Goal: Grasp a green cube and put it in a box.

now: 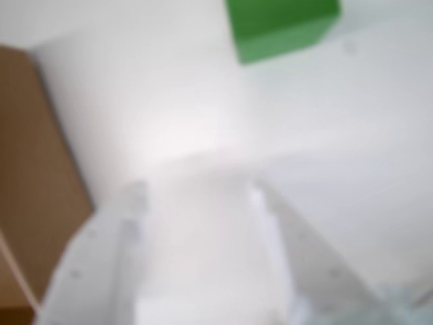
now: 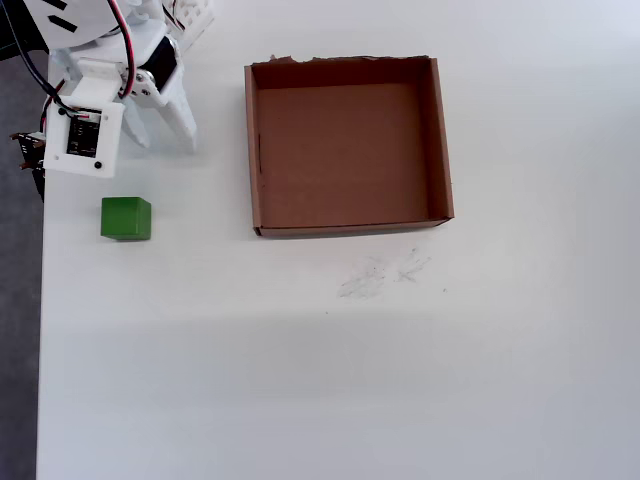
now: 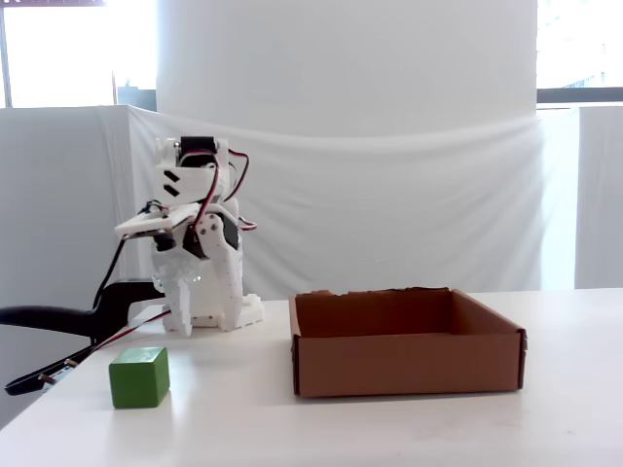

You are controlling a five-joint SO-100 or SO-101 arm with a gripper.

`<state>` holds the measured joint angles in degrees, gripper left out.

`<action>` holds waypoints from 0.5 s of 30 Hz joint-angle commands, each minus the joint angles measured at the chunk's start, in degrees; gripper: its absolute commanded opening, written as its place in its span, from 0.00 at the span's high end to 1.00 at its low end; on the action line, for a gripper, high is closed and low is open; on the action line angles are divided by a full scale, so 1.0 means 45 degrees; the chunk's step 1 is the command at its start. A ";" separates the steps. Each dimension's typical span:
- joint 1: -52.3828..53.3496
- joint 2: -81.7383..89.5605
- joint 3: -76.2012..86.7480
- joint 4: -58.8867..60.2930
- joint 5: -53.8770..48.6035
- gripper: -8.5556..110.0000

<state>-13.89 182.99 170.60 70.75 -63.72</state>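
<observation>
The green cube (image 2: 126, 218) sits on the white table near its left edge in the overhead view, well left of the brown cardboard box (image 2: 441, 140). The box is empty and its far wall is ragged. My gripper (image 2: 160, 140) hovers just beyond the cube, open, with nothing between its fingers. The blurred wrist view shows the gripper (image 1: 196, 203) with bare table between the two white fingers, the cube (image 1: 281, 27) at the top edge, and the box (image 1: 34, 169) at the left. From the fixed view, the cube (image 3: 139, 377) stands left of the box (image 3: 404, 365).
The white arm and its base (image 3: 200, 282) stand at the back left with red and black cables trailing. The table's left edge (image 2: 40, 300) runs close beside the cube. Faint scuff marks (image 2: 380, 272) lie in front of the box.
</observation>
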 commanded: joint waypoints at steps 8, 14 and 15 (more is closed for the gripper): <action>-0.0137 -0.0137 -0.0059 0.0078 0.0059 0.75; -0.0254 -0.0137 -0.0059 0.0078 0.0059 0.74; -0.0313 -0.0137 -0.0059 0.0078 0.0059 0.74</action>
<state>-14.06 182.99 170.60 70.75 -63.72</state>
